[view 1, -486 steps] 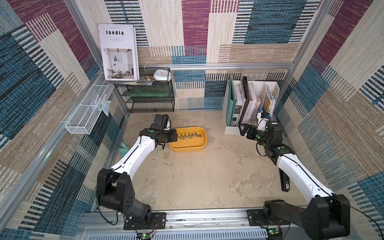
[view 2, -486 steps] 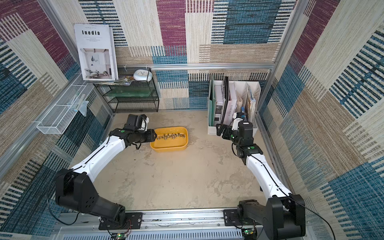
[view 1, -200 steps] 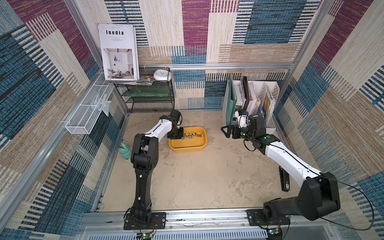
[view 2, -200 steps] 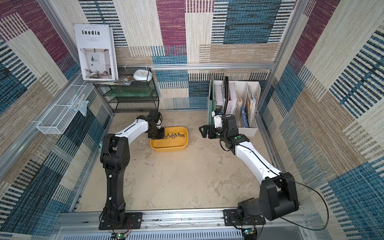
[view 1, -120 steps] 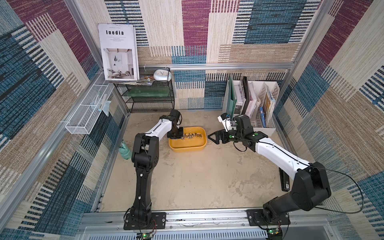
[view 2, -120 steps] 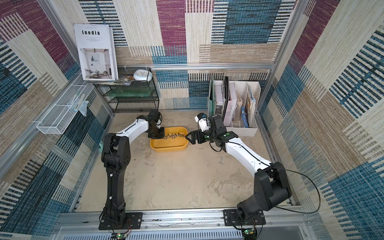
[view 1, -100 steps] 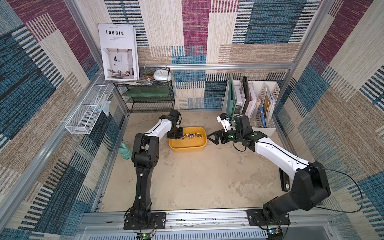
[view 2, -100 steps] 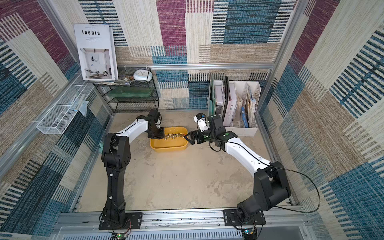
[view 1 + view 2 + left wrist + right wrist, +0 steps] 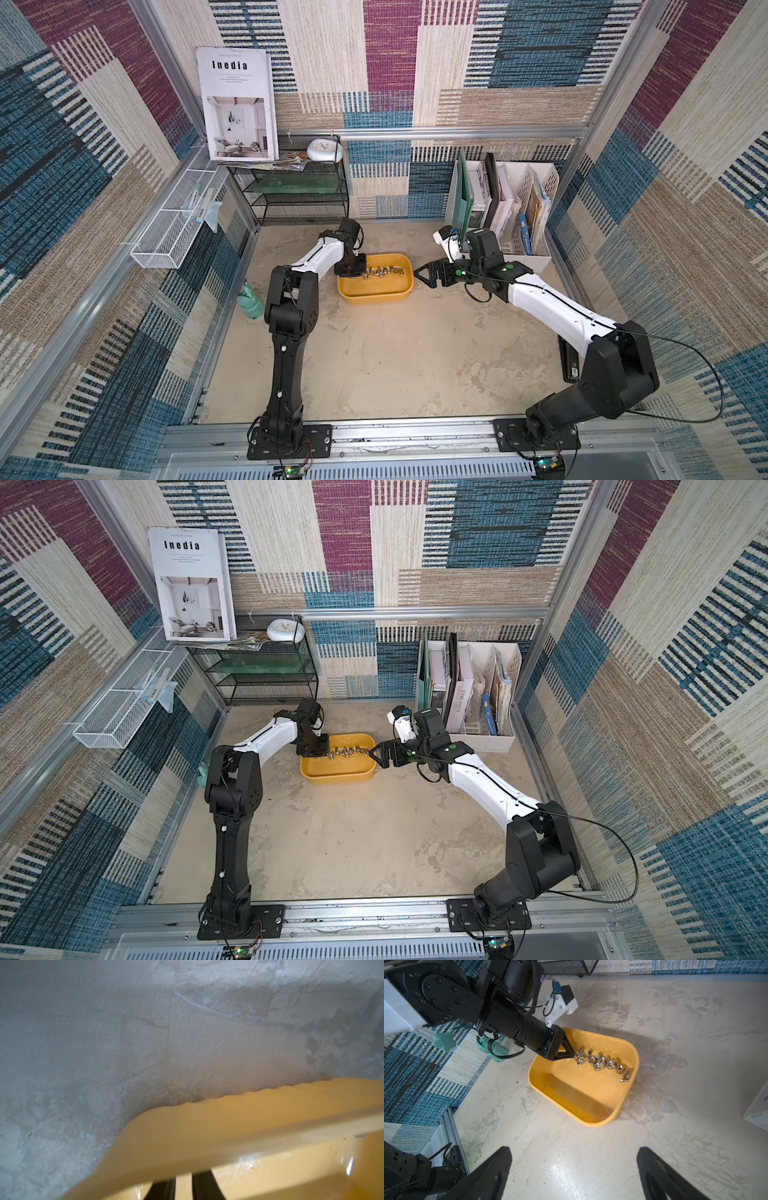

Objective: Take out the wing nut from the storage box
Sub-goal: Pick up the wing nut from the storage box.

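Compared with a second ago, we see the right gripper swung left, away from the white file organizer. It now hangs just right of the yellow storage box, and over the last half second it has barely shifted. The box sits where it was, mid-floor toward the far wall, and the left gripper is still dipped into its left end. The wing nuts lie inside the box in a loose row along its far side. The left gripper's tip meets the leftmost nut of that row.

The right gripper's jaws are spread wide, with both fingers over bare floor. The left gripper is harder to read. Its fingers show only a narrow gap, but the box rim hides their tips in the left wrist view. From the right wrist view they taper to one point against the nut, so we cannot tell whether they pinch it. In both top views the nuts are a small glinting string that we cannot separate into single pieces, and the left gripper covers its left end. The box rim is blurred in the left wrist view.
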### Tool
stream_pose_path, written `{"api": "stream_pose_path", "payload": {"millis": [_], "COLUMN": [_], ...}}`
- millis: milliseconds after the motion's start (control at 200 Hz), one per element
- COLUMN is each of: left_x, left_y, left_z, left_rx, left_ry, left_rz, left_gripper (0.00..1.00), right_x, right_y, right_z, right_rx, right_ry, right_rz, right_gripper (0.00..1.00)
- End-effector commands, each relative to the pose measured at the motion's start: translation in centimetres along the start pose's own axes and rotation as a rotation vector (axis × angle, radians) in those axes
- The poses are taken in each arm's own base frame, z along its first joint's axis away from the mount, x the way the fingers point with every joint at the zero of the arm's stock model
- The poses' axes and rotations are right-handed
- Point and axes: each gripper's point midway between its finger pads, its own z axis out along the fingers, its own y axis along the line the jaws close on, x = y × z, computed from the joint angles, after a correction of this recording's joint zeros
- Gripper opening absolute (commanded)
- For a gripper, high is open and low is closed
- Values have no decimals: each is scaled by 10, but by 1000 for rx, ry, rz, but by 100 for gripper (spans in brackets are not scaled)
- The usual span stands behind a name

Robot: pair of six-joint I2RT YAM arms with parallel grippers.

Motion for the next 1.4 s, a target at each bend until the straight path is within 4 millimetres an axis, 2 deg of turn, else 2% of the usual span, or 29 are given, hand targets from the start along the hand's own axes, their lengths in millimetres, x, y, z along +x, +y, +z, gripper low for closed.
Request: {"api": "stream_pose_path", "payload": {"millis": [0,235,305,486,546,666,726,947,1077,1242,1397], "left_x": [1,1,0,-1,0,1,1,3,6,25,64], "left_y": [-3,-3,-3,-2,-3,-4,-5,-7,-9,-7,5], "left_z": [1,3,2,2,2,-3,-7,-33,-57,-94,-123], "left_rx": [17,-4,-15,-28,-28,-40,-44,-57,-55,-48,-61], "left_ry": [8,4,-1,-6,-3,-10,-19,-56,-91,-134,-149], "left_rz": [14,34,40,52,58,70,78,89,79,48,0], "left_gripper": [20,19,13,13,7,6,2,1,1,0,1], "right_x": [1,2,3,4,4,3,3,3,1,-3,-4], "right_y": [-1,-2,-3,-4,-4,-3,-3,-1,2,6,15], "right_z": [1,2,3,4,4,4,4,6,5,5,11], "right_rx": [4,7,11,11,13,12,9,-7,-16,-26,-62], "right_ry": [8,11,15,20,18,14,16,14,10,4,14], "right_rz": [-7,-5,-2,-2,-2,-3,-1,-3,-10,-37,-60], "right_gripper": [99,99,99,99,99,99,99,99,99,99,99]}}
